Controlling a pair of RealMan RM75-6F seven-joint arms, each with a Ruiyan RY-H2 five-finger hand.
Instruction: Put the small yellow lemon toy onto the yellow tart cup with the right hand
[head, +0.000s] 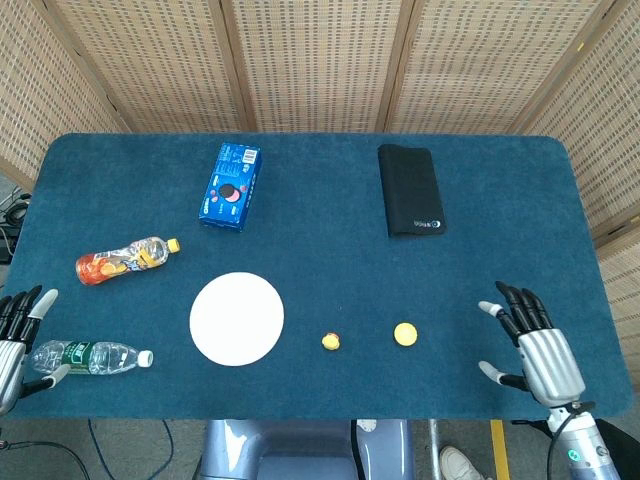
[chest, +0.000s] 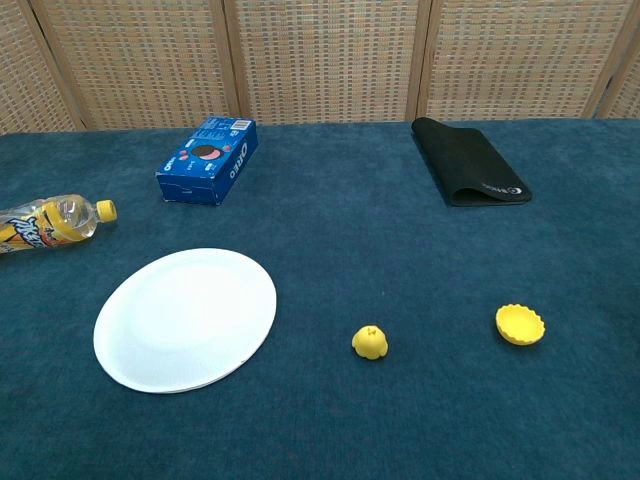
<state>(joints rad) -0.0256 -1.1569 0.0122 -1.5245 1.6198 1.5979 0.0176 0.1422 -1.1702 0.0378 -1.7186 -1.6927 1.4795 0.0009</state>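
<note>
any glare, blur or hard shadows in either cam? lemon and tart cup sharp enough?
Head view: even light, no glare, lemon toy and tart cup tiny but distinct. Chest view: sharp, soft shadows under both, white plate bright, not blown out; no robot hand visible there.

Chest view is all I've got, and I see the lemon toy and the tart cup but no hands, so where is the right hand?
Observer: The head view shows the right hand at the table's near right edge, fingers spread, holding nothing.
Operator: Which is closer to it, lemon or cup?
Observer: The tart cup; the lemon toy lies further left, apart from the cup.
Operator: And the left hand?
Observer: The left hand sits at the near left corner, open, right beside a clear water bottle that your view misses.
</note>
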